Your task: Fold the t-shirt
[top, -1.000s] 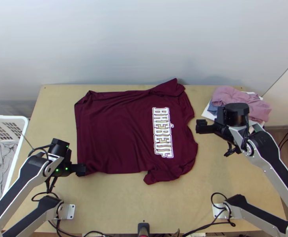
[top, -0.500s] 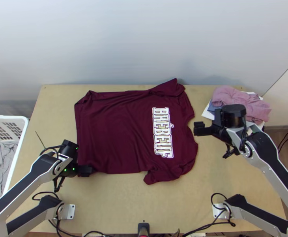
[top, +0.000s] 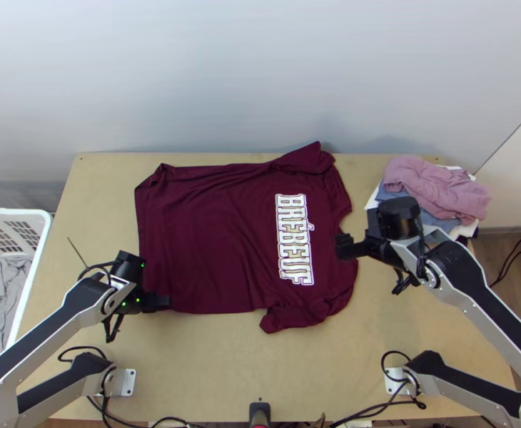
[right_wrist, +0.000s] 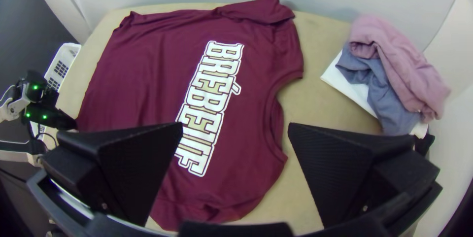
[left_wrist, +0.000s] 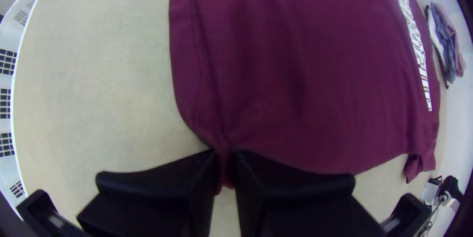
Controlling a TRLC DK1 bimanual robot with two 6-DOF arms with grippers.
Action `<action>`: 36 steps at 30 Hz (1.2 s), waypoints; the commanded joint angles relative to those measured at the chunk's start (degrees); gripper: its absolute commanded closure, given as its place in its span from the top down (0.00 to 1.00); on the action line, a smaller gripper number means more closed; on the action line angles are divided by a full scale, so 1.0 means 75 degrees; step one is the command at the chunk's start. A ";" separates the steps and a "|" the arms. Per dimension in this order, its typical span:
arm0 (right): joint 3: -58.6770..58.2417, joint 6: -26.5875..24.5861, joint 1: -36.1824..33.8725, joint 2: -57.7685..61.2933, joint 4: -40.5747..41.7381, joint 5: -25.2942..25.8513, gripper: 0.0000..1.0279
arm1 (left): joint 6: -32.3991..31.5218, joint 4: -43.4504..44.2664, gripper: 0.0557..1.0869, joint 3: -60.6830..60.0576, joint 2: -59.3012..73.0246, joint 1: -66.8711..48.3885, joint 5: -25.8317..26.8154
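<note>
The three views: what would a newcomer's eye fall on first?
Probably the dark red shirt, spread across the table's middle, with big white letters near its collar. Next, the left claw pinches a hem corner, while the right claw hangs open by the collar. Then the pink cloth, heaped at the far right.

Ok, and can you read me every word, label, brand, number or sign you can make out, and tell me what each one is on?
"BRÉBEUF": in large white capitals on the maroon t-shirt, near its neck end.
I can't make out any other word, label, brand, number or sign.
</note>
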 commanded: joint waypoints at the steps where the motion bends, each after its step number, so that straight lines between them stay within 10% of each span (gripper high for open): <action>1: -0.0246 0.0091 0.0448 0.0053 -0.0076 -0.0254 0.96 | 0.0029 0.0194 0.04 0.0159 -0.0092 0.0027 -0.0351; 18: -0.1347 0.0338 0.2381 0.0206 -0.1494 -0.3090 0.96 | -0.0053 -0.1317 0.04 0.2702 -0.0291 0.0812 -0.0327; 36: -0.2320 -0.0155 0.3401 0.0616 -0.0111 -0.1859 0.96 | -0.0182 -0.1388 0.04 0.2725 -0.0080 0.0929 -0.0327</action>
